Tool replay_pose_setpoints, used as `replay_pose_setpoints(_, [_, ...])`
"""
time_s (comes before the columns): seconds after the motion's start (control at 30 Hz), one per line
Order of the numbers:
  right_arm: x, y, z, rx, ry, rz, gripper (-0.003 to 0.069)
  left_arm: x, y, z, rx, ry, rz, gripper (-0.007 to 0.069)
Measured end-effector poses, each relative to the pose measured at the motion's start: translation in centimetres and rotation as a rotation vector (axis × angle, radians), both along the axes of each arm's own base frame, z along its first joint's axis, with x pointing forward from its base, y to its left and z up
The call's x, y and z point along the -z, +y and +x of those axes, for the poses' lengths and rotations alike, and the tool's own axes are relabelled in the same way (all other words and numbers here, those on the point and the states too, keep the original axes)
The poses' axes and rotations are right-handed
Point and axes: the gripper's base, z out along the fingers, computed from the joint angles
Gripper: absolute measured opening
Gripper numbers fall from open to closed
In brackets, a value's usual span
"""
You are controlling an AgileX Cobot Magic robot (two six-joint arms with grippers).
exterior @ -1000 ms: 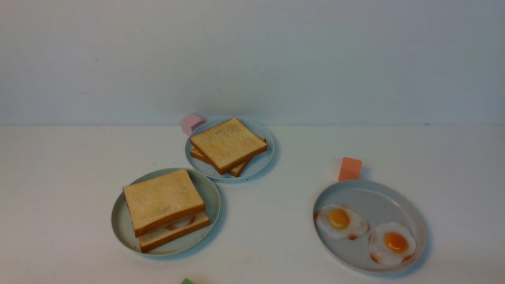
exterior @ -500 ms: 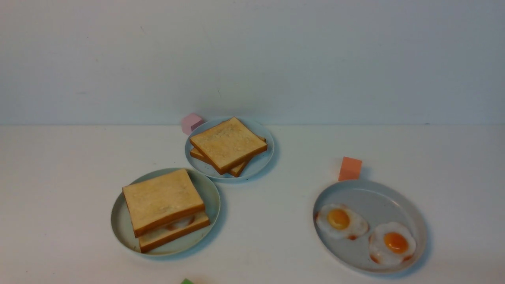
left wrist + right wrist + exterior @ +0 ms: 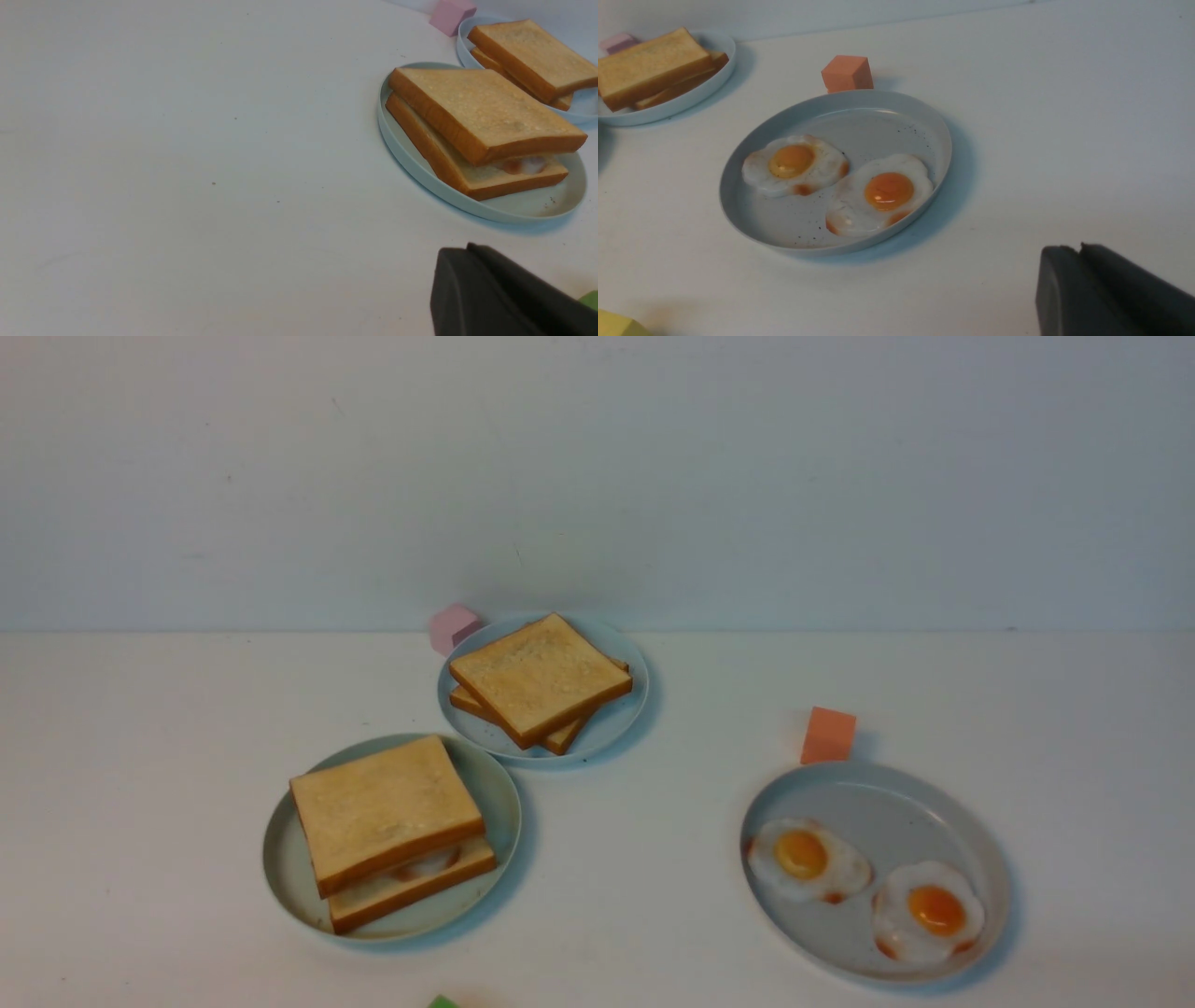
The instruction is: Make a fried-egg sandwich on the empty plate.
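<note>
Sitting on the round pale mint-green plate (image 3: 289, 887) at the near left of the white table (image 3: 635, 859) is the fried-egg sandwich (image 3: 392, 826), egg white peeking between its two golden toast slices. The left gripper (image 3: 472, 284) is hanging nearer than it, dark jaws pressed together and empty. The right gripper (image 3: 1083, 289) is hovering near the greyish-blue speckled plate (image 3: 896, 121) carrying two fried eggs (image 3: 878, 193), likewise looking closed and empty.
</note>
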Motion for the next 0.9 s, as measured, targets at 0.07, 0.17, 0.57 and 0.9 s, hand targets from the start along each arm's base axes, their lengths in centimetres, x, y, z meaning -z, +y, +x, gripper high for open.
replay_pose_setpoints(0.07, [0.0,0.0,0.0,0.0,0.0,0.0,0.0069,0.0,0.0,0.0,0.0,0.0,0.0,0.0])
replay_pose_setpoints(0.17, [0.0,0.0,0.0,0.0,0.0,0.0,0.007,0.0,0.0,0.0,0.0,0.0,0.0,0.0003])
replay_pose_setpoints(0.57, [0.0,0.0,0.0,0.0,0.0,0.0,0.0083,0.01,0.0,0.0,0.0,0.001,0.0,0.0015])
replay_pose_setpoints(0.9, [0.0,0.0,0.0,0.0,0.0,0.0,0.0096,0.01,0.0,0.0,0.0,0.001,0.0,0.0022])
